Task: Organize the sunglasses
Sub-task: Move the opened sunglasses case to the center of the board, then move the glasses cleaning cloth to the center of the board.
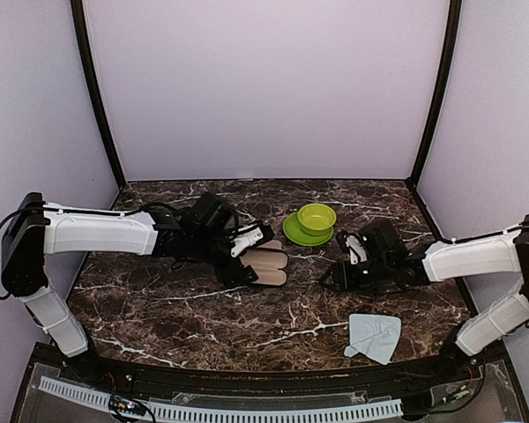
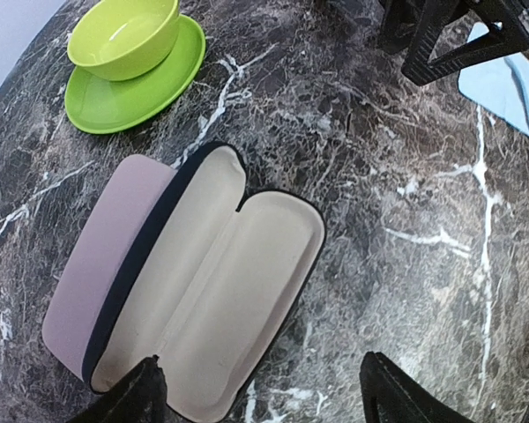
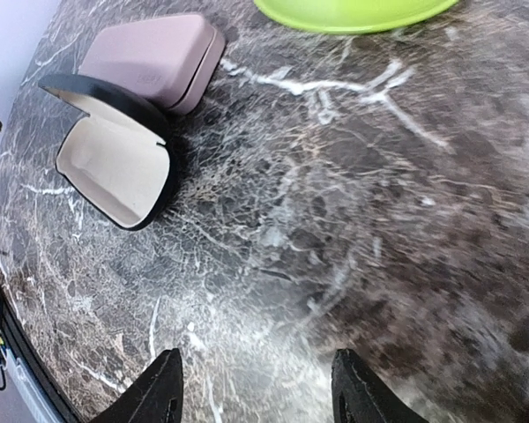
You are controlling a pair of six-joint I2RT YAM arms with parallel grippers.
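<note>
No sunglasses show in any view. A black case [image 2: 212,291] lies open at mid table, its beige lining empty, and it shows again in the right wrist view [image 3: 115,163]. A closed pink case [image 2: 101,256] lies right beside it, also seen from the right wrist [image 3: 159,57]. My left gripper [image 2: 263,361] hangs open over the near end of the black case [image 1: 266,267], one finger over the lining and one over bare marble. My right gripper [image 3: 257,354] is open above bare table, to the right of the cases, holding nothing.
A green bowl [image 1: 317,217] sits on a green plate [image 1: 293,233] behind the cases. A light blue cloth [image 1: 373,336] lies near the front right edge. The right arm's gripper [image 2: 441,40] shows at the top of the left wrist view.
</note>
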